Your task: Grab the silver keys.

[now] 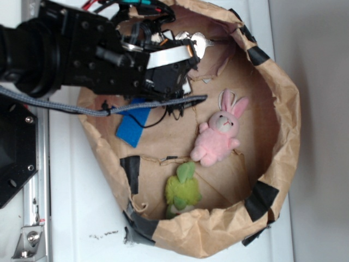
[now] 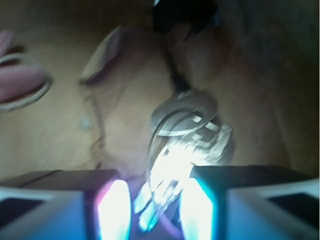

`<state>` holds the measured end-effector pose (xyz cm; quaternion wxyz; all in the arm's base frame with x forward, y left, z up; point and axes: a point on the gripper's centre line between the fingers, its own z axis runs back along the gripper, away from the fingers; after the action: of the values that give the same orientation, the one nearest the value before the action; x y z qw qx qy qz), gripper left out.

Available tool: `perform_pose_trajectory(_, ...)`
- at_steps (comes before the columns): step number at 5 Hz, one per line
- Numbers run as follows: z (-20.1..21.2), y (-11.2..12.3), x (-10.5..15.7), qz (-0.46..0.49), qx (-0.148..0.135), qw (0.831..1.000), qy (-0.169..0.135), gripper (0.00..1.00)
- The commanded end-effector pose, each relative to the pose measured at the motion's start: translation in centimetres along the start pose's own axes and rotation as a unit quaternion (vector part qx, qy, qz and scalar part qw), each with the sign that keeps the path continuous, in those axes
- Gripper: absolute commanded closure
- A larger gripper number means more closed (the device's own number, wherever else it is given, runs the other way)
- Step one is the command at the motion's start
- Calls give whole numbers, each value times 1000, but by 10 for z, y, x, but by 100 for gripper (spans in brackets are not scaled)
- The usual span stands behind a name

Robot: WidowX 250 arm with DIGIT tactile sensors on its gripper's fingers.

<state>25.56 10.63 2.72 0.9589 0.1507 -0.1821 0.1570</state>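
Keys, the silver keys (image 2: pixel 187 127), lie at the brown paper tub's (image 1: pixel 283 109) far edge, their near end between the narrowed gripper (image 2: pixel 156 210) pads. Metal, slick and loose; pinching the bunched blades looks safest.

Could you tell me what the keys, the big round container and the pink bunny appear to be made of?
The silver keys look like polished metal, with bright glints. The container seems to be crumpled brown paper, patched with black tape. The pink bunny looks like soft plush fabric, fuzzy and matte.
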Motion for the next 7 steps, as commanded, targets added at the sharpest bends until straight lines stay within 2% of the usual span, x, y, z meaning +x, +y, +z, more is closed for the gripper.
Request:
perform_pose_trajectory(1,-10,5,15,11,38,999,-21,100)
perform_pose_trajectory(4,-3,4,19,7,30,999,-25,100)
perform_pose_trajectory(5,50,3,24,16,-36,999,16,100)
perform_pose_trajectory(6,107,0,25,9,-157,987,9,100)
perform_pose_trajectory(7,144,3,39,9,-216,976,-3,100)
